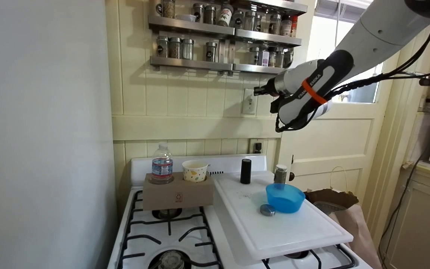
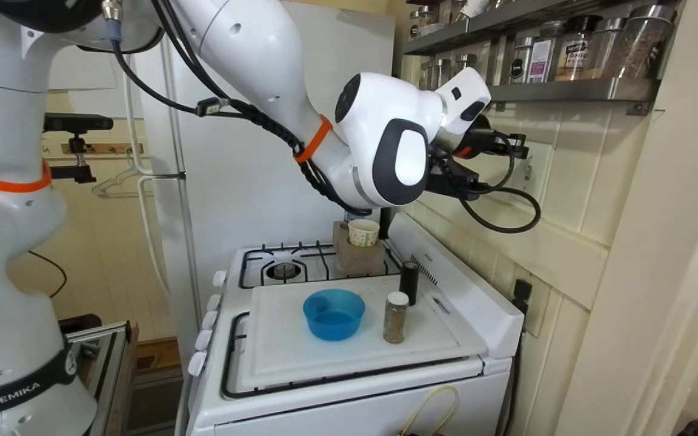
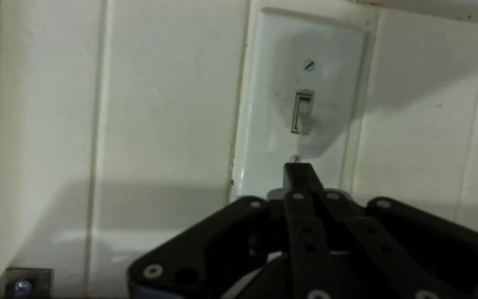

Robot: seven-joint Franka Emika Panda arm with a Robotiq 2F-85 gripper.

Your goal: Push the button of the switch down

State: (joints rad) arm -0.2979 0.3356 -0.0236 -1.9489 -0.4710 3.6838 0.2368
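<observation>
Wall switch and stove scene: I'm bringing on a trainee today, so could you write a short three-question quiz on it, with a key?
1. Count: how many screws show on the wall switch in the wrist view?
2. Fill the gap: the bowl on the white cutting board is coloured ____.
3. Choose one: the claw is (a) wide open, (b) gripping the bowl, (c) shut with nothing in it.

Key: 1. Two. 2. Blue. 3. c.
</observation>
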